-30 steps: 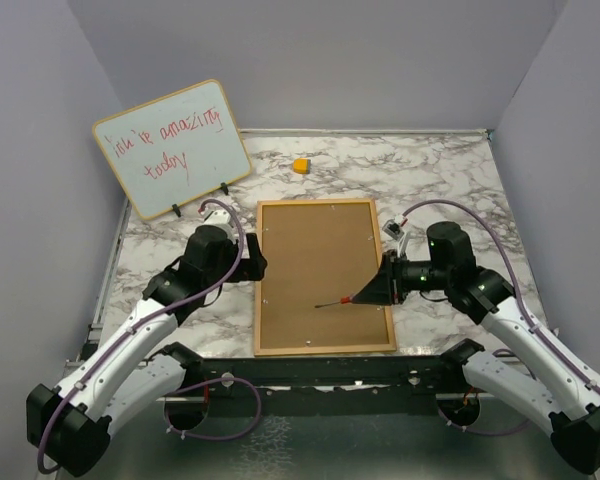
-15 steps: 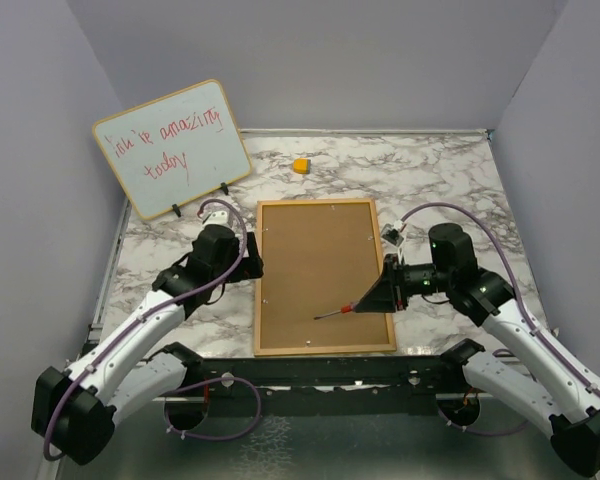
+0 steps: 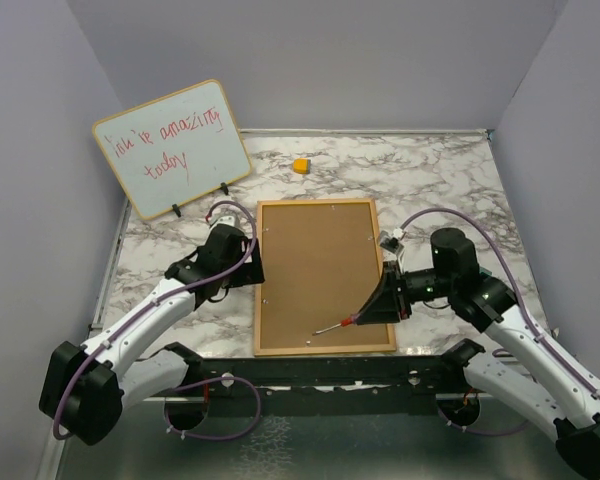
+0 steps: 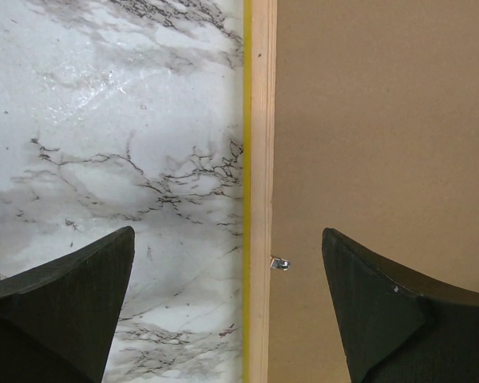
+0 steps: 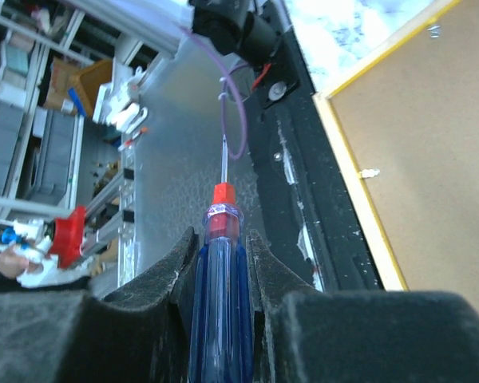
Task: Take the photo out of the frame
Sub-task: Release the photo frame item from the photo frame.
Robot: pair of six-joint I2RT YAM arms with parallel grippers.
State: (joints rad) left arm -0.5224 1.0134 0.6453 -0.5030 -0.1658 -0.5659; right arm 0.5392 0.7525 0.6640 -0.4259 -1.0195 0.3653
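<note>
I see the frame (image 3: 320, 275) lying flat, back up, in the middle of the marble-patterned table (image 3: 440, 180). Its back is a plain matte brown board with a pale wood rim, and a thin yellow border shows along the outer edge. The photo does not show in any view.

My left gripper (image 4: 227, 235) hangs over the frame's left edge with its jaws spread wide and nothing between them. One dark wedge-shaped finger is above the marble and the other above the brown board. Between them I can see a small bright metal clip (image 4: 280, 263) sitting just inside the wood rim.

My right gripper (image 5: 222, 247) is clamped narrowly on a screwdriver (image 5: 219, 279) with a translucent blue handle, a red collar and a thin steel shaft. From above, the shaft slants across the near part of the backing towards the frame's near edge. I cannot tell whether the tip touches the board. Another clip (image 5: 370, 172) shows by the yellow border on that side.

At the far left a wood-edged whiteboard (image 3: 172, 150) with red handwriting leans on a small black stand. A small yellow object (image 3: 300, 166) lies beyond the frame's far edge, well apart from both arms.
</note>
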